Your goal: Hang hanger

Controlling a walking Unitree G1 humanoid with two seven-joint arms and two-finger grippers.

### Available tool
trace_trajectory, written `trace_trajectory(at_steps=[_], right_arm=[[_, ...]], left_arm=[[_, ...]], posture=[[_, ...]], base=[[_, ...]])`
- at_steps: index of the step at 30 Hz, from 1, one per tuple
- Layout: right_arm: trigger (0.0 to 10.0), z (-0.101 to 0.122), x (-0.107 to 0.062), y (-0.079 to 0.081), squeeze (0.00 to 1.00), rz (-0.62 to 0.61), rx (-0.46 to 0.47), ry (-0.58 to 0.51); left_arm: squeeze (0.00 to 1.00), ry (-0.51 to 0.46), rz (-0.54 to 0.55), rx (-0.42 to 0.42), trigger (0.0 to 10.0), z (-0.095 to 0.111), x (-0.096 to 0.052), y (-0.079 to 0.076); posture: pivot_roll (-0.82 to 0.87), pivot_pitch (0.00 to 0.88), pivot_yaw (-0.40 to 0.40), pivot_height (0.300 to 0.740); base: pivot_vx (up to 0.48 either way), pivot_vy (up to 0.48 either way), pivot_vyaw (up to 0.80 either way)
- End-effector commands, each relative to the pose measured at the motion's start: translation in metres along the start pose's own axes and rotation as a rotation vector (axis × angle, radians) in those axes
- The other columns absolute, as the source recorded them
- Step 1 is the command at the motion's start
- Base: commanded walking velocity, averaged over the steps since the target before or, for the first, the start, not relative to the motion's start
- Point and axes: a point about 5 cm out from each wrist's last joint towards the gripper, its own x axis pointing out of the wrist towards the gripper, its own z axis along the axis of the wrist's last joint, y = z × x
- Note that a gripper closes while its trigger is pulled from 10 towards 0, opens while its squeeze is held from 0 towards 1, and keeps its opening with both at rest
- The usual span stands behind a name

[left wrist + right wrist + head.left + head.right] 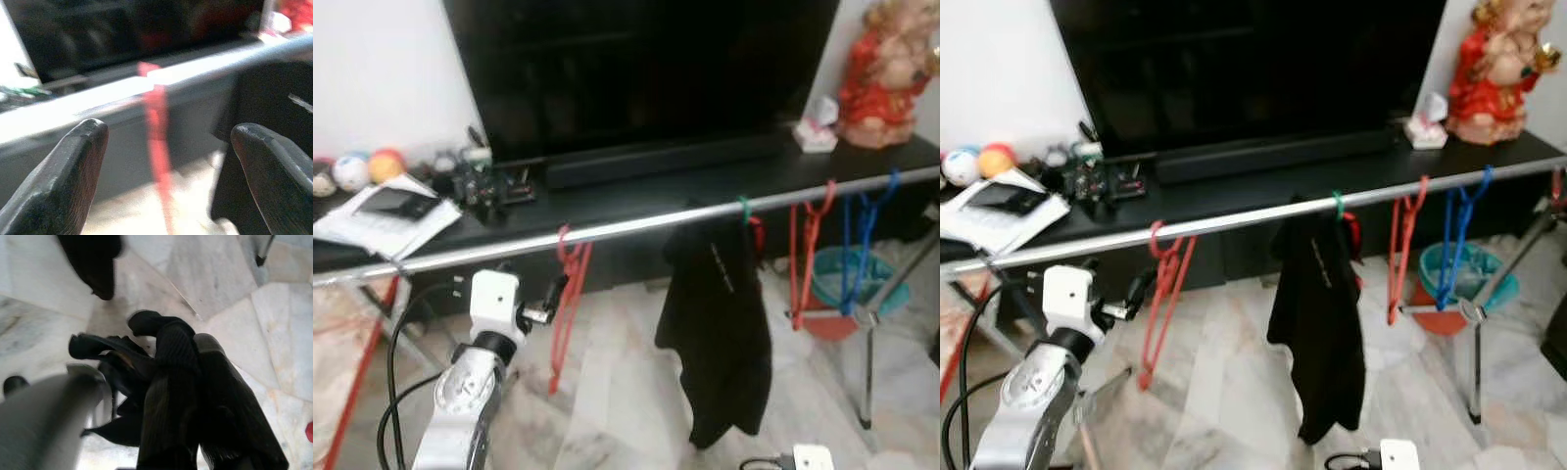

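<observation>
Hanger [566, 294], red, hooked on the metal rail [626, 227] toward its left end, hanging straight down over the pale tiled floor [607, 392]. Left gripper [551, 294] is raised just beside it, level with its upper part; the left wrist view shows both fingers [63, 181] spread wide, the hanger seen in the gap beyond them, nothing gripped. Can't tell if a fingertip touches the hanger.

Right gripper [195, 401] is low, over the floor; fingers pressed together, black cloth bunched at their tips.

Further along the rail: black garment [720, 323] on a green-hooked hanger near the middle, then another red hanger [803, 259] and a blue hanger [862, 245] toward the right end. Teal basin [847, 279] on the floor behind those.

Behind the rail: black low cabinet [636, 196] with a big dark TV [646, 69], a red figurine [886, 73] at the right, papers [386, 215] and coloured balls [367, 168] at the left.
</observation>
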Motion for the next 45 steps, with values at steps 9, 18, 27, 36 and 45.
trace_trajectory(at_steps=[9, 18, 27, 36, 45], right_arm=[[10.0, -0.003, -0.001, -0.007, 0.00, -0.003, 0.023, 0.010], [10.0, -0.007, -0.002, 0.000, 0.00, 0.007, 0.021, 0.022], [10.0, -0.001, 0.000, 0.007, 0.00, 0.015, 0.029, 0.018], [10.0, 0.001, 0.001, 0.004, 0.00, 0.010, 0.031, 0.021], [10.0, 0.000, 0.001, 0.004, 0.00, 0.012, 0.026, 0.024]], left_arm=[[0.00, 0.129, 0.034, -0.062, 10.0, -0.011, 0.007, 0.008], [0.00, 0.192, -0.010, -0.044, 10.0, -0.008, 0.030, 0.006], [0.00, 0.270, -0.024, 0.012, 10.0, -0.014, 0.058, 0.002], [0.00, 0.342, 0.001, 0.029, 10.0, -0.023, 0.076, -0.005], [0.00, 0.379, 0.071, 0.020, 6.6, -0.027, 0.084, -0.008]], posture=[[0.08, 0.000, 0.017, 0.732], [0.08, 0.000, 0.019, 0.732], [0.06, 0.000, 0.025, 0.732], [0.05, 0.000, 0.021, 0.732], [0.05, 0.000, 0.022, 0.732]], base=[[0.000, 0.000, 0.00], [0.000, 0.000, 0.00], [0.000, 0.000, 0.00], [0.000, 0.000, 0.00], [0.000, 0.000, 0.00]])
